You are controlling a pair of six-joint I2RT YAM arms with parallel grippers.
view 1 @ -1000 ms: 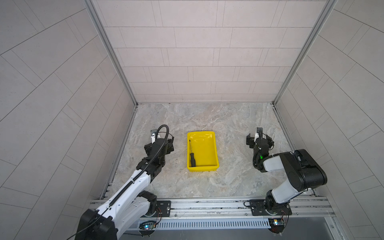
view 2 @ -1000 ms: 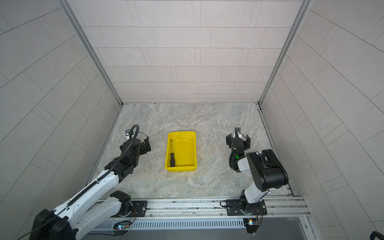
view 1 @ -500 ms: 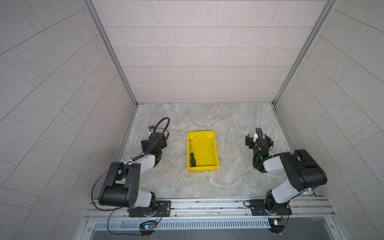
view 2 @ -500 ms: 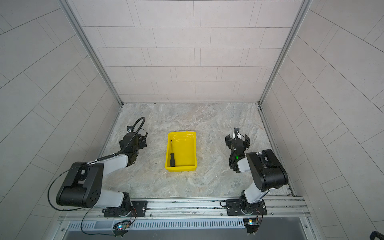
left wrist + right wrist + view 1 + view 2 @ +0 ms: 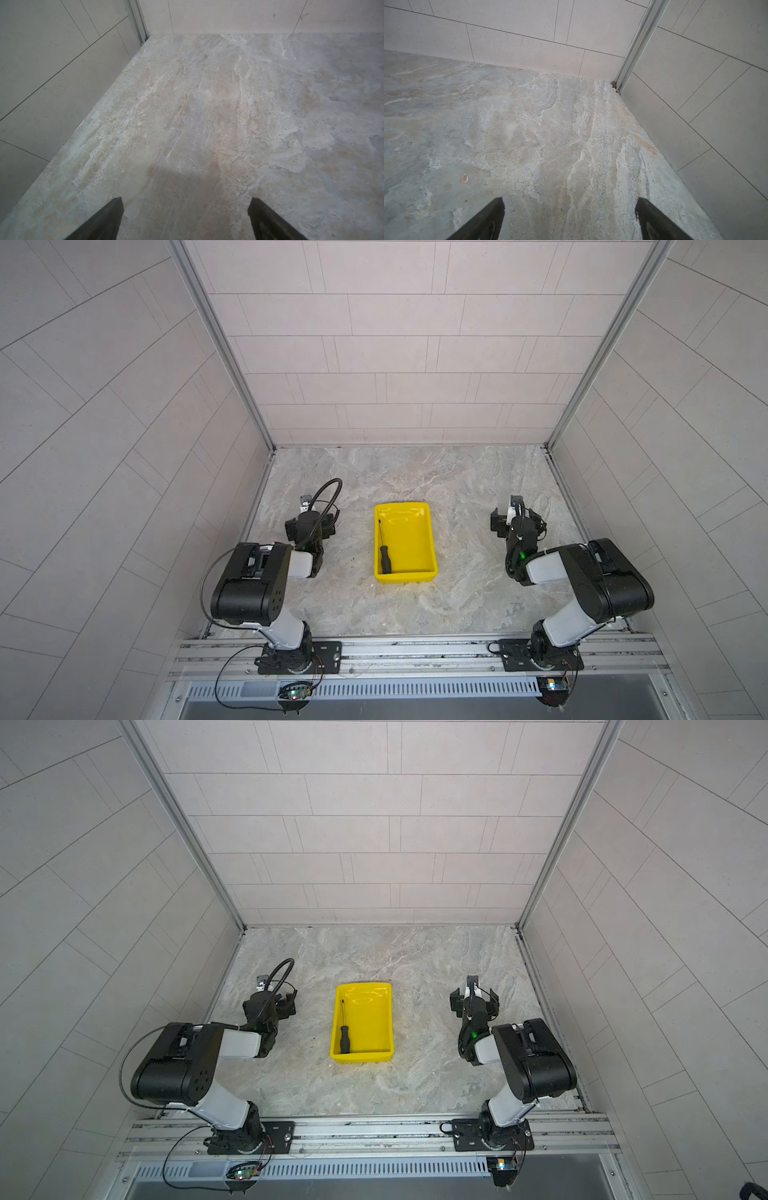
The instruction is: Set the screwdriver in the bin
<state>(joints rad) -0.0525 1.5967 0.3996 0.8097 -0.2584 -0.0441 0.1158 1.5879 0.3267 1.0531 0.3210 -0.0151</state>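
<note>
The screwdriver (image 5: 385, 551) (image 5: 344, 1031) has a black handle and a thin dark shaft. It lies inside the yellow bin (image 5: 431, 539) (image 5: 390, 1019), along the bin's left wall, with its tip pointing to the back wall. My left gripper (image 5: 311, 523) (image 5: 270, 1006) (image 5: 186, 200) rests open left of the bin, over bare floor, holding nothing. To the right of the bin, my right gripper (image 5: 518, 520) (image 5: 474, 1002) (image 5: 570, 199) is open and empty as well. Neither wrist view shows the bin or the screwdriver.
The marbled stone floor (image 5: 415, 605) is walled by tiles at the back and on both sides. Both arm bases sit on a metal rail (image 5: 415, 651) at the front. The left arm's cable loop (image 5: 328, 489) arches above its wrist.
The left arm has folded back from its stretched pose and its gripper has settled a little further left of the bin. The right arm, bin and screwdriver have stayed put.
</note>
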